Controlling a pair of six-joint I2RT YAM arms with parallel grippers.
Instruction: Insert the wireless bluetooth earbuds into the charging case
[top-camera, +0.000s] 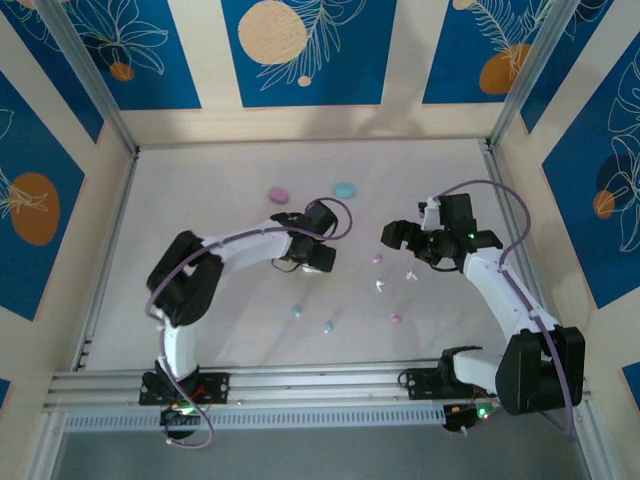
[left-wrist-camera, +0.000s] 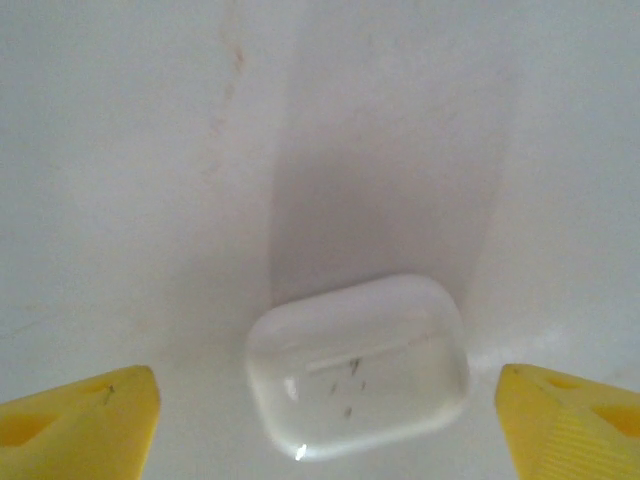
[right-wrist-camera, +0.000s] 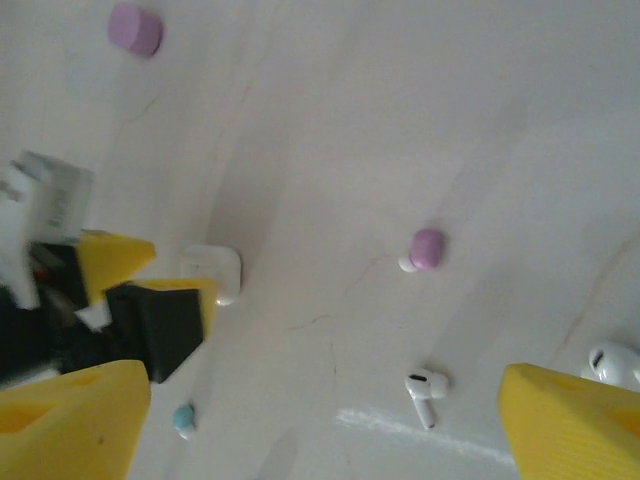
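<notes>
Left gripper (left-wrist-camera: 325, 390) released, straddling white case (left-wrist-camera: 357, 365), untouched. Right gripper (right-wrist-camera: 322, 400) released, empty. Risk: case looks shut; tiny white earbud (right-wrist-camera: 425, 390) lower centre may skid when pinched.

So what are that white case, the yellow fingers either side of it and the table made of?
The case looks like hard glossy plastic, given the bright glint on its rounded edge. The fingers are probably matte plastic or rubber; one shows fine ribbing. The table is a smooth, dull white surface with faint scuffs; its material is unclear.
</notes>
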